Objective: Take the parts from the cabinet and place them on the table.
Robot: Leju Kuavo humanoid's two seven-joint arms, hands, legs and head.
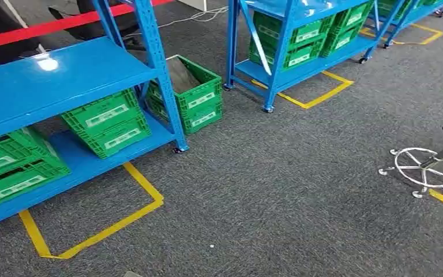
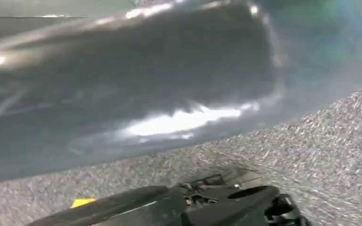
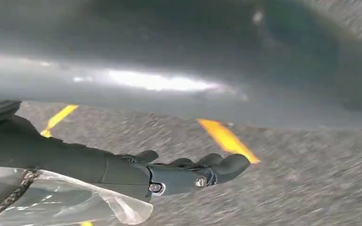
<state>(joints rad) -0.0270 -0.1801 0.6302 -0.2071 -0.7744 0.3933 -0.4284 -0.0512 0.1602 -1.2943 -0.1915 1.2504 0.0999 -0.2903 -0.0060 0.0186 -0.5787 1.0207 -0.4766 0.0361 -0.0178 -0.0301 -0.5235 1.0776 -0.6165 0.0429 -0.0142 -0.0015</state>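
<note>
Right hand (image 3: 188, 172) hangs over grey carpet (image 3: 287, 188), fingers loosely extended, holding nothing.

Blue shelving cabinet (image 1: 63, 75) holding green crates (image 1: 108, 122)

Premises present as a warehouse or stockroom. Blue steel shelving racks on castors (image 1: 161, 75) stand in rows on grey carpeted floor (image 1: 277, 190), each bay outlined in yellow floor tape (image 1: 144, 190). Green plastic stacking crates with white labels (image 1: 111, 122) occupy the lower shelves. A red barrier strip (image 1: 46, 27) crosses behind.
</note>
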